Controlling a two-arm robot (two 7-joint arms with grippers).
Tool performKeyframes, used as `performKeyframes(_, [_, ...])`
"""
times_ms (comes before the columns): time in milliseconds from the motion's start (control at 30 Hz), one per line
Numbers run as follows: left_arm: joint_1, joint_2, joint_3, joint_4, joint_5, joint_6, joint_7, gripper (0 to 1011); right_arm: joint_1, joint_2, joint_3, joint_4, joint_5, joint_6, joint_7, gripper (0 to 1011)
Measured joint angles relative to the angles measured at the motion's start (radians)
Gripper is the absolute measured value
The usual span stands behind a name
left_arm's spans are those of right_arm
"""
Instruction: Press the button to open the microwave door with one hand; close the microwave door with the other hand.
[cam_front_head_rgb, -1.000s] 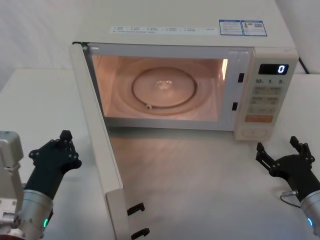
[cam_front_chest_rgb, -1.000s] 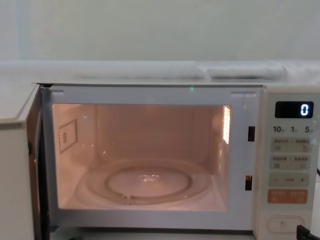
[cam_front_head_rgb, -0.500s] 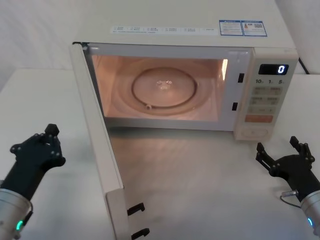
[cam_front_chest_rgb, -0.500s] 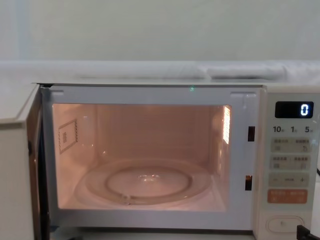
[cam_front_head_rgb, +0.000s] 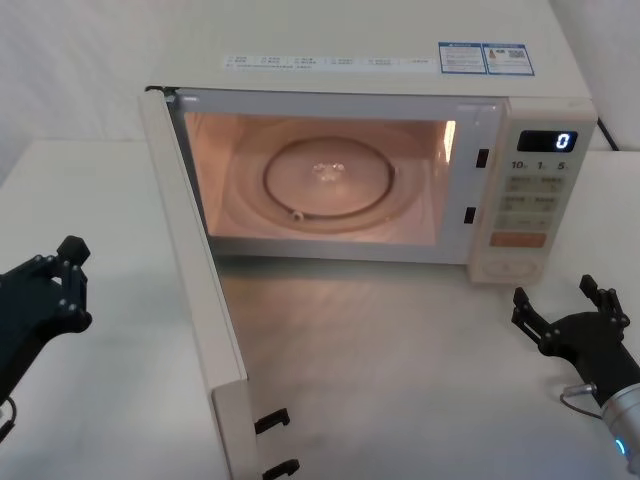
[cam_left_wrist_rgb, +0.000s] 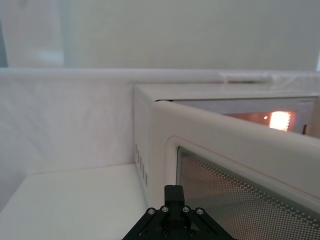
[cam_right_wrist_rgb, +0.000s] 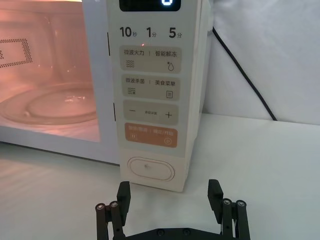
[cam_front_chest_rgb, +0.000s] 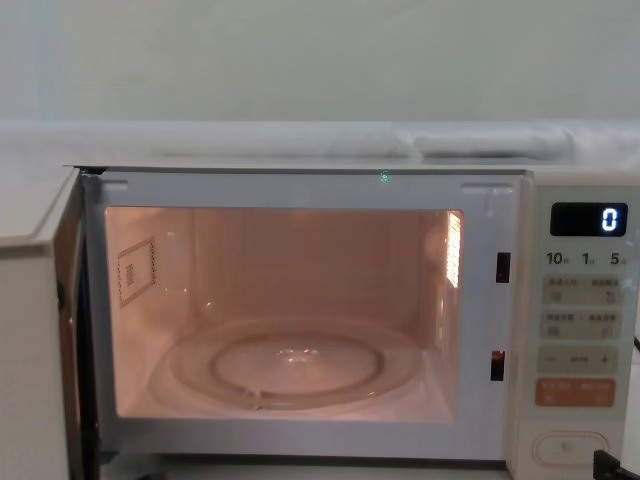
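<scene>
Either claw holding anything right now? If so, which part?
Nothing is held. The right claw sits open on the table before the button, touching nothing. The left claw is out left of the open microwave door, clear of it.

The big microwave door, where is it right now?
In the head view the microwave door stands wide open, swung out on the microwave's left side, with the left tool just outside it.
</scene>
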Motion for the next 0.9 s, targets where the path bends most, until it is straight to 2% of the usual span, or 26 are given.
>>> performKeyframes(167, [-0.002,0.035,-0.014,-0.004,-0.061,0.0,-0.046,0,0.0,0.0,0.0,0.0,0.0,0.0,0.0,1002])
performKeyframes(367, [-0.02,0.077,-0.002,-0.01,-0.087,0.007,-0.083,0,0.0,0.0,0.0,0.0,0.0,0.0,0.0,1002])
performKeyframes(533, [-0.047,0.109,0.028,-0.01,-0.097,0.016,-0.105,0,0.0,0.0,0.0,0.0,0.0,0.0,0.0,1002])
performKeyframes(900, [-0.122,0.13,0.125,0.006,-0.107,0.026,-0.11,0,0.0,0.0,0.0,0.0,0.0,0.0,0.0,1002])
